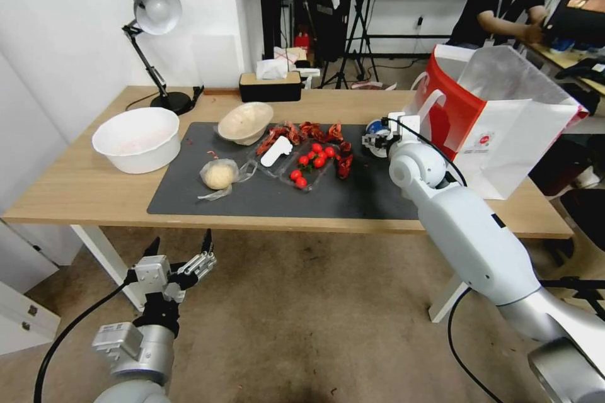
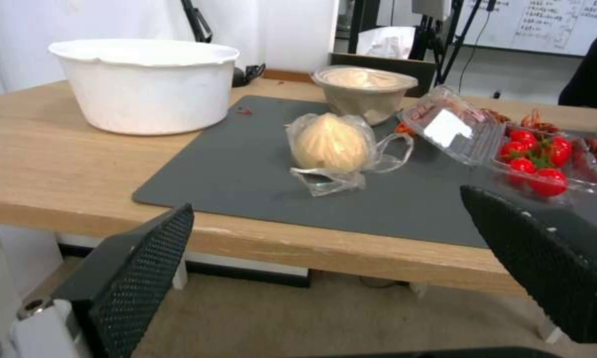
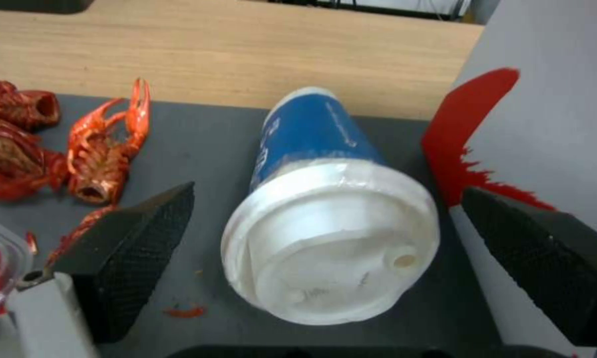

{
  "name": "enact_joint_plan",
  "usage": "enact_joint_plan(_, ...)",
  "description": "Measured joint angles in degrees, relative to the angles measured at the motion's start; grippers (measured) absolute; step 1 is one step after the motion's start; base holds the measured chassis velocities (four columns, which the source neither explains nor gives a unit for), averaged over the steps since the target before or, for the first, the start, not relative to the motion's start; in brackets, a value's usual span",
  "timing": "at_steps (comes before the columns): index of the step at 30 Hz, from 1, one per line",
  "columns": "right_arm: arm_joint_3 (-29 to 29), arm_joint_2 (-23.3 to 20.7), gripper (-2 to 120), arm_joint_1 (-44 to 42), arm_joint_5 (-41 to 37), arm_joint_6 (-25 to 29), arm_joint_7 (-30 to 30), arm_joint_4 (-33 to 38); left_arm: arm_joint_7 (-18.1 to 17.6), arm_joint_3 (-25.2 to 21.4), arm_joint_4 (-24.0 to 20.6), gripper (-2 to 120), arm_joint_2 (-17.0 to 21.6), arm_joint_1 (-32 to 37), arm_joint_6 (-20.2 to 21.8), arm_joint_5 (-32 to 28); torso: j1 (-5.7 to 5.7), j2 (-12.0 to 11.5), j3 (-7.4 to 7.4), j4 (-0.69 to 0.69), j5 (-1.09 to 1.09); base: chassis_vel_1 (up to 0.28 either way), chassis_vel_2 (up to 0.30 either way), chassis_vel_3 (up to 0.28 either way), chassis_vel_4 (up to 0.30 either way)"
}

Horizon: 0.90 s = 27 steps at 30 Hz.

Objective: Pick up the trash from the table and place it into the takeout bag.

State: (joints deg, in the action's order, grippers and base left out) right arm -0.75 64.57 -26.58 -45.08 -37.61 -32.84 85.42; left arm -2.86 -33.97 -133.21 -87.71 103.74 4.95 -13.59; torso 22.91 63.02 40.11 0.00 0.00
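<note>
The blue-white cup lies between crayfish shells and takeout bag, right tool spread apart around it.

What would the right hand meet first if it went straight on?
Most likely the blue cup, lying on its side on the mat between the open right hand's fingers, lid toward the camera; depth is unclear.

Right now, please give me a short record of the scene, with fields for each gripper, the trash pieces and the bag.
right gripper: open, one finger on each side of the blue-white cup, not closed on it
blue-white cup: lying on its side on the grey mat, beside the takeout bag
left gripper: open, low in front of the table
clear bag with pale lump: on the mat
beige bowl: at the mat's far edge
</note>
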Motion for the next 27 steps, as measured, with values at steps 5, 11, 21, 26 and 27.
enact_joint_plan(5,-0.33,0.58,100,0.75,-0.26,0.07,0.52,-1.86,0.0,-0.16,0.0,100,-0.02,0.21,-0.28,0.05,0.0,0.0,0.0,0.0,0.0,0.0,0.0,0.0,0.0)
enact_joint_plan(11,-0.75,1.28,100,1.38,-0.3,0.45,1.02,-3.28,0.0,-0.27,-0.28,100,-0.12,0.36,-0.43,0.03,0.0,0.0,0.0,0.0,0.0,0.0,0.0,0.0,0.0)
enact_joint_plan(21,-1.19,1.65,100,2.53,-0.3,0.56,1.61,-4.86,0.01,-0.31,-0.51,100,-0.04,0.43,-0.46,0.03,0.0,0.0,0.0,0.0,0.0,0.0,0.0,0.0,0.0)
enact_joint_plan(26,-1.21,1.79,100,2.94,-0.32,0.56,1.63,-5.84,0.01,-0.15,-0.49,100,-0.35,0.27,-0.53,0.02,0.0,0.0,0.0,0.0,0.0,0.0,0.0,0.0,0.0)
enact_joint_plan(27,-1.2,1.82,100,2.98,-0.34,0.56,1.67,-6.06,0.01,-0.13,-0.48,100,-0.36,0.26,-0.54,0.03,0.0,0.0,0.0,0.0,0.0,0.0,0.0,0.0,0.0)
